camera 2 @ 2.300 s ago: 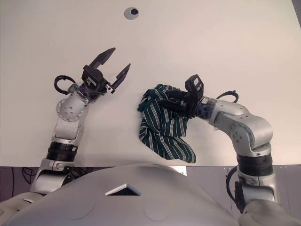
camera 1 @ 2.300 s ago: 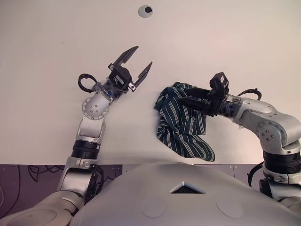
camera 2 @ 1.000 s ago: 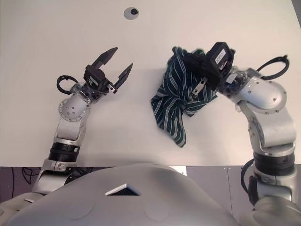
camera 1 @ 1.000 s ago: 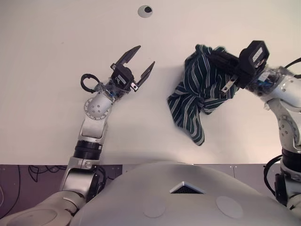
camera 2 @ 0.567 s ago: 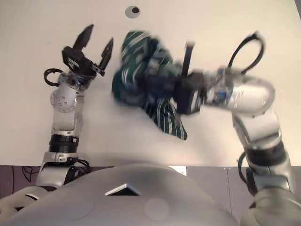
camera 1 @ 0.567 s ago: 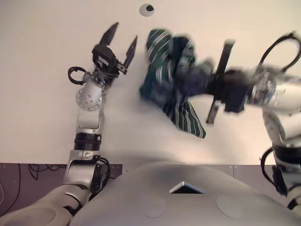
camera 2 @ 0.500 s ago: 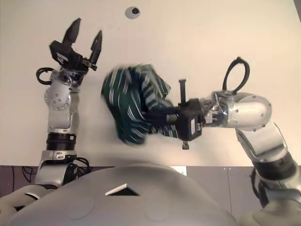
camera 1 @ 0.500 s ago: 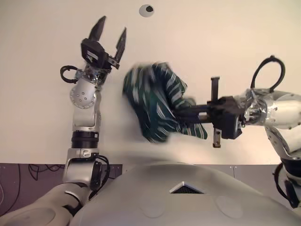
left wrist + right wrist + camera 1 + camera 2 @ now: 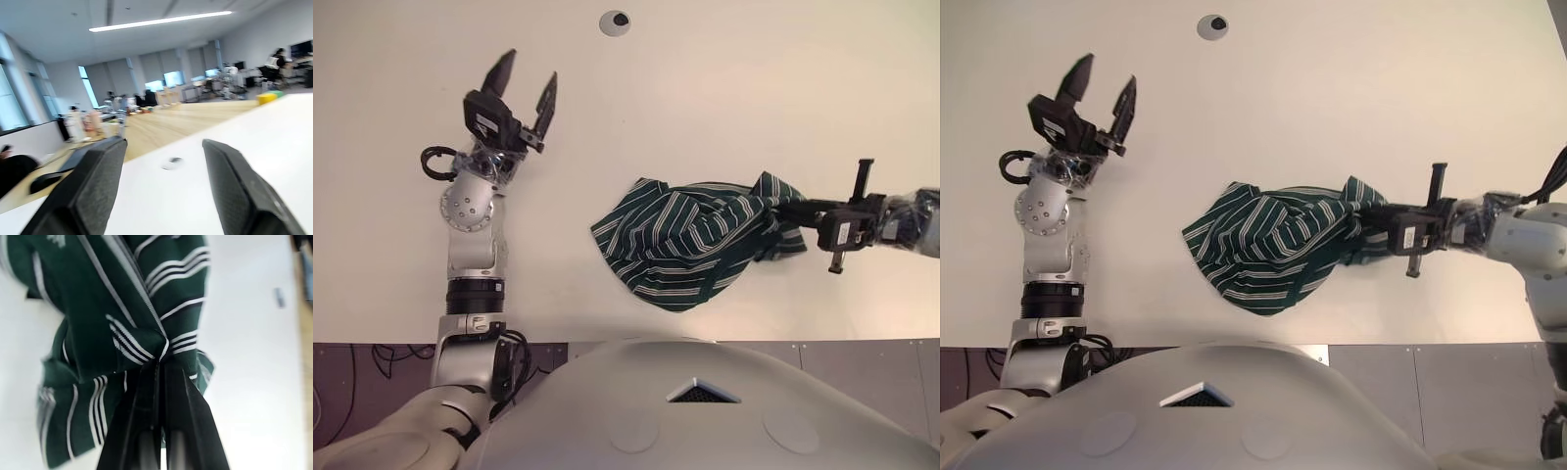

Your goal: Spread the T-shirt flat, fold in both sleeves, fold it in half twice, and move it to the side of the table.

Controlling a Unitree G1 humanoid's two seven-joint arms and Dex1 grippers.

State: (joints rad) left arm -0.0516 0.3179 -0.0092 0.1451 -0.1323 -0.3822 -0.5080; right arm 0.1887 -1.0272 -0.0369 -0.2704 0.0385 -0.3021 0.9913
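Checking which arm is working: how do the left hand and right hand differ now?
The left hand is open and empty; the right hand is shut on the T-shirt. The left hand points away from the robot; the right hand lies sideways, pointing toward the robot's left. The left hand is apart from the shirt; the right hand pinches a bunched edge. Both are dark and two-fingered, over the table.
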